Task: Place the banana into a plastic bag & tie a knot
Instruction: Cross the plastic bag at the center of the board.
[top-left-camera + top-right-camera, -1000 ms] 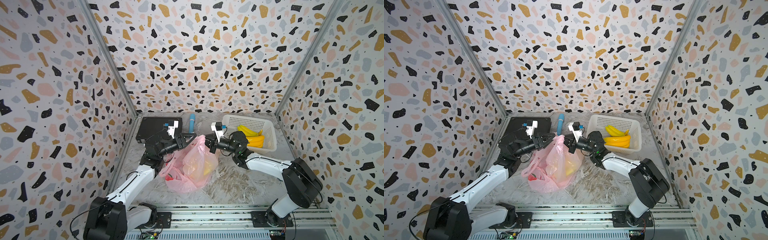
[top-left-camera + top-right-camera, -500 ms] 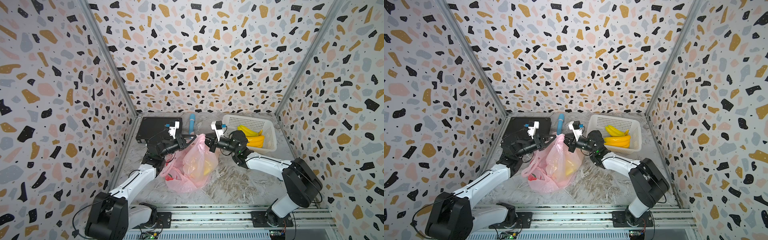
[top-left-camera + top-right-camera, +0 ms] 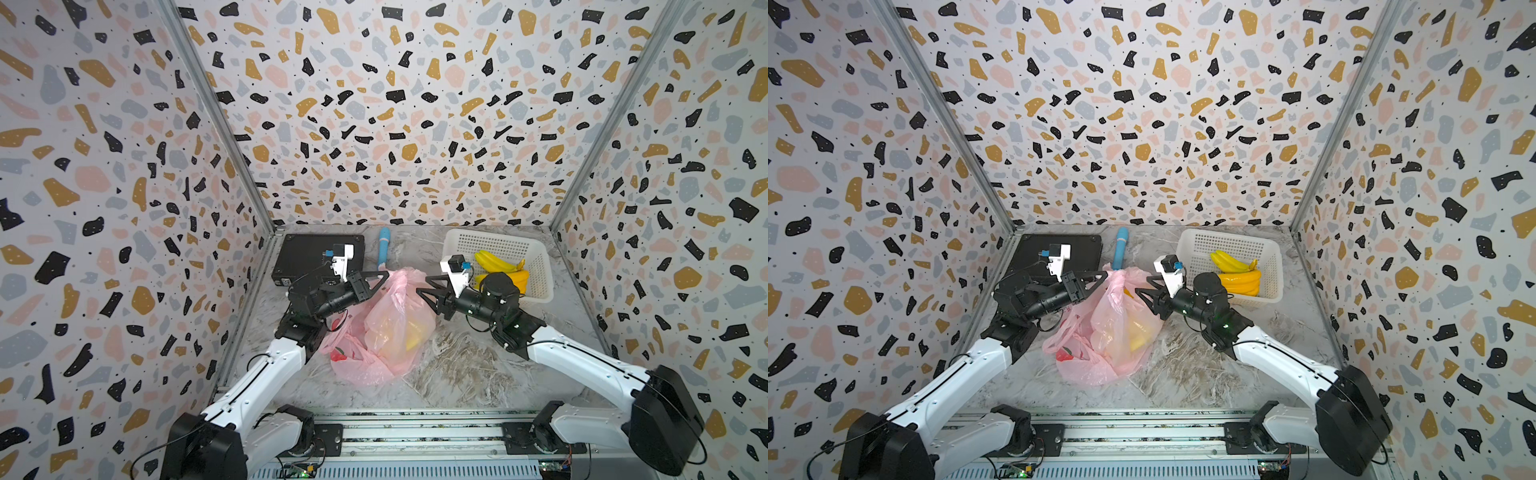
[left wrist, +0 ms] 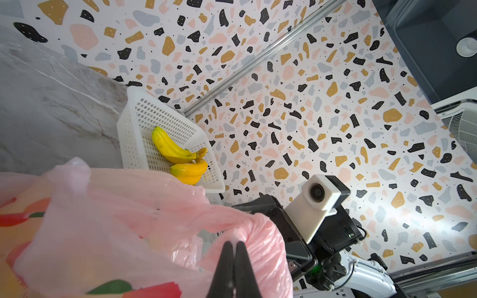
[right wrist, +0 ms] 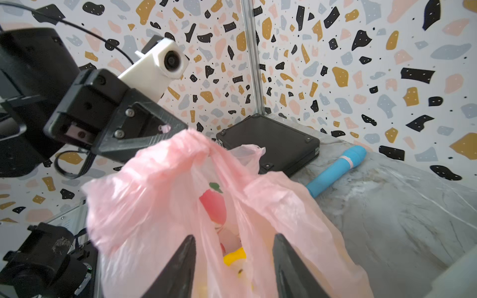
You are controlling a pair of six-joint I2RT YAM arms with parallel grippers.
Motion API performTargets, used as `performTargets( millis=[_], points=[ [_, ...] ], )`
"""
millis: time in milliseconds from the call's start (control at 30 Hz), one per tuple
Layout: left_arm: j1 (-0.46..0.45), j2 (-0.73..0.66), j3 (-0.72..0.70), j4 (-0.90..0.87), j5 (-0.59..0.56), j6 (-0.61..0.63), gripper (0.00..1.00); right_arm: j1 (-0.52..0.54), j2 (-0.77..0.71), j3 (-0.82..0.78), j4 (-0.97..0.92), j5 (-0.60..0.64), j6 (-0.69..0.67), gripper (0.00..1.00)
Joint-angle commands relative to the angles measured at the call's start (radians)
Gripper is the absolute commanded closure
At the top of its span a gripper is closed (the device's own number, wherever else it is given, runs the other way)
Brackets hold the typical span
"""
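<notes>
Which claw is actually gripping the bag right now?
The left claw: it is shut on the gathered top of the pink bag. The right claw stands open, its fingers apart, pinching nothing.

Marble tabletop: pink bag, white basket, black case, blue cylinder.

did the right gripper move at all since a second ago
Yes. The right gripper has backed off the pink bag toward the white basket, jaws now open.
</notes>
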Motion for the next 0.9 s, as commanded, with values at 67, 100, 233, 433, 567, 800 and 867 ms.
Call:
performTargets(
  millis=[67, 100, 233, 433, 567, 800, 867],
  points=[
    [-0.005, -0.029, -0.003, -0.028, -0.034, 0.059, 1.00, 0.129, -0.132, -0.009, -0.188, 0.162, -0.134, 0.46],
    [-0.005, -0.029, -0.003, -0.029, -0.035, 0.060, 1.00, 0.153, -0.140, -0.006, -0.198, 0.189, -0.148, 0.45],
    [-0.005, -0.032, -0.006, -0.034, -0.043, 0.063, 1.00, 0.235, -0.114, 0.043, -0.234, 0.270, -0.189, 0.44],
    [-0.006, -0.038, -0.010, -0.043, -0.048, 0.072, 1.00, 0.328, -0.018, 0.131, -0.257, 0.437, -0.231, 0.43],
    [-0.007, -0.040, -0.009, -0.048, -0.042, 0.081, 1.00, 0.349, 0.008, 0.169, -0.245, 0.494, -0.206, 0.42],
    [-0.009, -0.064, 0.000, -0.087, -0.035, 0.107, 1.00, 0.350, 0.043, 0.229, -0.241, 0.500, -0.162, 0.41],
    [-0.009, -0.075, -0.003, -0.092, -0.035, 0.112, 1.00, 0.350, 0.052, 0.237, -0.236, 0.519, -0.157, 0.43]
  ],
)
